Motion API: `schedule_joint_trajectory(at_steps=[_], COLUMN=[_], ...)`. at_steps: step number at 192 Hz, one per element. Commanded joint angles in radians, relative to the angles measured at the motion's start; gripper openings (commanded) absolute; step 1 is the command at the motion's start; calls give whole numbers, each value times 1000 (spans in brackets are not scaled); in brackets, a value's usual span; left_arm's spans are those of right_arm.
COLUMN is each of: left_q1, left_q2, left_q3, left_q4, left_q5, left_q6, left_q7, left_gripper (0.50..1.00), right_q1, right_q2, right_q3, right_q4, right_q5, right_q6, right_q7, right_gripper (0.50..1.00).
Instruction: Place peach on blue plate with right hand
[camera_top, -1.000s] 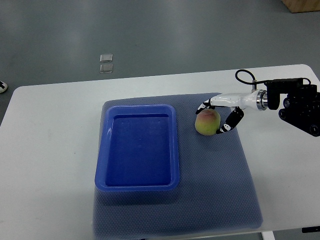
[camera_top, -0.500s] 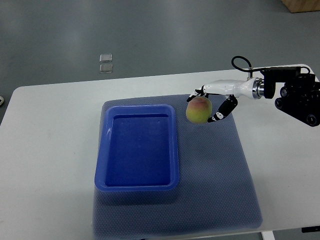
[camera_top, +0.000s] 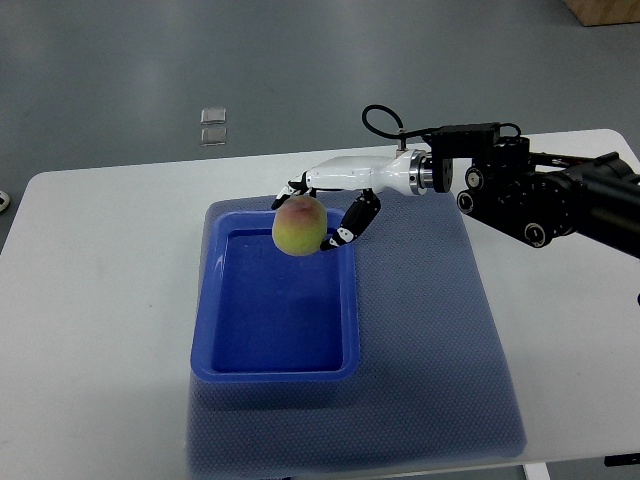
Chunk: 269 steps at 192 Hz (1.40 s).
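**Peach held over the far end of the blue plate**

We see the peach (camera_top: 299, 226), yellow-green with a reddish blush on top, over the 12 o'clock end of the blue plate (camera_top: 275, 369), just inside its far rim. Our right hand (camera_top: 322, 210) has it in a firm grasp: the fingers (camera_top: 357, 216) curl closed around its 3 o'clock side, and more fingertips show at its 12 o'clock edge. The peach is clear of the plate floor.

The white forearm and dark wrist joints run out from the hand toward 3 o'clock, reaching the picture's right edge. The plate is a deep rectangular tray, sitting on a grey-blue mat (camera_top: 440, 380) that covers the middle of the white counter (camera_top: 100, 300). Beyond the counter, at 12 o'clock, two small clear squares (camera_top: 212, 127) lie on the grey floor (camera_top: 400, 60).
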Motion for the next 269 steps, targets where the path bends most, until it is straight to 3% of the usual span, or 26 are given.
schedule_joint_trajectory(at_steps=[1,99,113,149,211,229,255,269], left_q1=[0,0,0,0,0,0,0,0], left_q2=[0,0,0,0,0,0,0,0], left_q3=[1,1,1,-1,1,1,1,-1], left_q4=[0,0,0,0,0,0,0,0], left_q5=[0,0,0,0,0,0,0,0], left_q6=[0,0,0,0,0,0,0,0], left_q7=[0,0,1,0,0,1,0,0], left_gripper=[1000,1000,1000,1000,1000,1000,1000,1000], right_q1=[-8,-86,-94,-105,-103,-103,-106,-117], right_q2=[37,72,72,72,52,38,-17,-29], right_q3=[-3,-17,-17,-14,20,90,156,179], right_q4=[-1,-1,-1,-1,-4,-8,-25,-45], right_q5=[-4,-7,-7,-4,37,148,347,457], right_q6=[2,-7,-9,-9,3,69,281,322], right_q7=[0,0,0,0,0,0,0,0], right_gripper=[666,701,727,921,924,924,924,924])
